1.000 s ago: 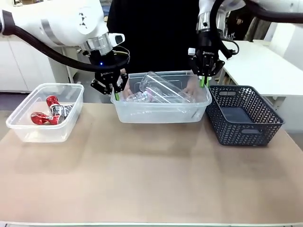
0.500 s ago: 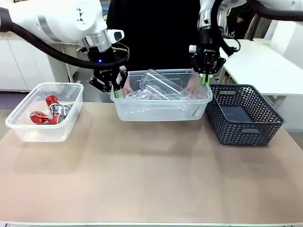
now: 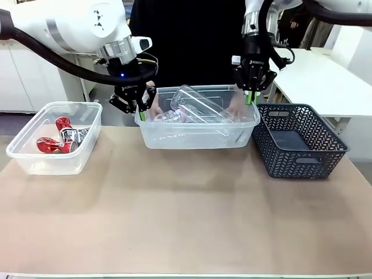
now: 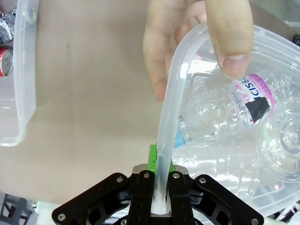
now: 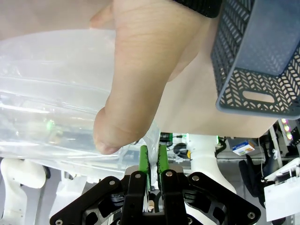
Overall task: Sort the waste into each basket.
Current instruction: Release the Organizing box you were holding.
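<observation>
A clear tub holding clear plastic bottles is held up in the air at the far edge of the table. My left gripper is shut on its left rim, and my right gripper is shut on its right rim. A person's hands hold the same tub from the far side. In the left wrist view my gripper pinches the rim below the person's thumb, beside a bottle with a pink label. The right wrist view has my gripper on the tub's edge under a hand. A second clear tub holds crushed red cans.
A dark grey woven basket, with nothing visible inside, stands right of the middle tub, close to my right gripper. The person stands right behind the table. The near half of the brown tabletop is free.
Both grippers and the middle tub have hardly moved. The grips on the rim have stayed the same.
</observation>
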`<action>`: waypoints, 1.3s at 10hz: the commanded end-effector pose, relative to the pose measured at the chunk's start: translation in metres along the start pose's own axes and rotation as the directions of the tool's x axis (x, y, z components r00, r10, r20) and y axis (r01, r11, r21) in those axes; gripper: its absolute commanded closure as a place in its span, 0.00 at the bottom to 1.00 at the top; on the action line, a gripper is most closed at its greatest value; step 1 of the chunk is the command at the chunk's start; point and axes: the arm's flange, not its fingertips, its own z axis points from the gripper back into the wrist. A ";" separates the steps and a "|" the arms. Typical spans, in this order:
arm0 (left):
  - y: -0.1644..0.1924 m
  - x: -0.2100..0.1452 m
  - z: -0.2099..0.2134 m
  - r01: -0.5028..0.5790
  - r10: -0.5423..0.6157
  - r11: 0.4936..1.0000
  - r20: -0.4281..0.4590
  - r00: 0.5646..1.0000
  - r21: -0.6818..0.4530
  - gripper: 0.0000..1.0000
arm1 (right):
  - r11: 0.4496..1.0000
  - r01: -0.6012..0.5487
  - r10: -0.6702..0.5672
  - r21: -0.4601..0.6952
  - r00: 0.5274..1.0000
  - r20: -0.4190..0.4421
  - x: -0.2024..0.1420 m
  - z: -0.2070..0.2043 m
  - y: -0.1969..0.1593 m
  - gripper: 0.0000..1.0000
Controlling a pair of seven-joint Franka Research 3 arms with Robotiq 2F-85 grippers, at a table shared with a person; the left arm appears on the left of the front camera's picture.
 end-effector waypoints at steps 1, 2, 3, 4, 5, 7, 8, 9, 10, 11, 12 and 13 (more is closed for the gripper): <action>0.001 -0.001 0.002 0.008 -0.008 1.000 0.012 1.000 0.002 0.96 | 1.000 0.000 0.000 0.000 1.000 0.000 0.000 0.000 0.000 0.91; 0.000 0.000 0.000 0.000 0.000 1.000 0.000 1.000 0.000 0.36 | 1.000 -0.009 0.010 -0.003 0.998 0.055 -0.005 -0.002 0.002 0.40; 0.000 -0.002 0.002 0.010 -0.010 1.000 0.005 1.000 0.008 0.37 | 1.000 -0.022 0.022 0.002 0.997 0.073 -0.008 -0.004 0.002 0.40; 0.001 -0.002 0.003 0.013 -0.013 1.000 0.011 1.000 0.014 0.00 | 1.000 -0.020 0.019 0.011 0.996 0.086 -0.009 -0.005 0.000 0.00; 0.003 -0.006 0.005 0.017 -0.017 1.000 0.011 1.000 0.001 0.32 | 1.000 -0.011 0.009 0.014 0.997 0.076 -0.011 -0.008 -0.002 0.00; 0.009 -0.011 0.006 0.008 -0.008 1.000 0.011 1.000 -0.005 0.11 | 0.997 -0.005 -0.002 0.071 0.995 0.098 -0.013 -0.015 -0.012 0.16; 0.015 -0.015 0.010 0.001 -0.001 1.000 0.028 1.000 -0.001 0.00 | 0.996 -0.006 -0.007 0.094 0.991 0.137 -0.021 -0.014 -0.018 0.07; 0.022 -0.019 0.018 0.025 -0.024 0.999 0.025 0.999 -0.025 0.00 | 0.990 -0.018 -0.014 0.137 0.975 0.224 -0.034 -0.010 -0.023 0.00; 0.029 -0.020 0.024 0.028 -0.028 0.999 0.022 0.999 -0.035 0.00 | 0.982 -0.048 -0.016 0.180 0.941 0.337 -0.049 -0.007 -0.025 0.00; 0.033 -0.018 0.028 0.036 -0.036 0.997 0.015 0.999 -0.062 0.00 | 0.972 -0.078 -0.023 0.223 0.907 0.420 -0.062 -0.009 -0.023 0.00; 0.035 -0.016 0.029 0.028 -0.027 0.998 0.016 0.999 -0.062 0.00 | 0.962 -0.083 -0.064 0.260 0.858 0.510 -0.075 -0.017 -0.021 0.00; 0.038 -0.015 0.030 0.031 -0.031 0.996 0.007 1.000 -0.081 0.00 | 0.969 -0.056 -0.101 0.241 0.801 0.590 -0.081 -0.030 -0.019 0.00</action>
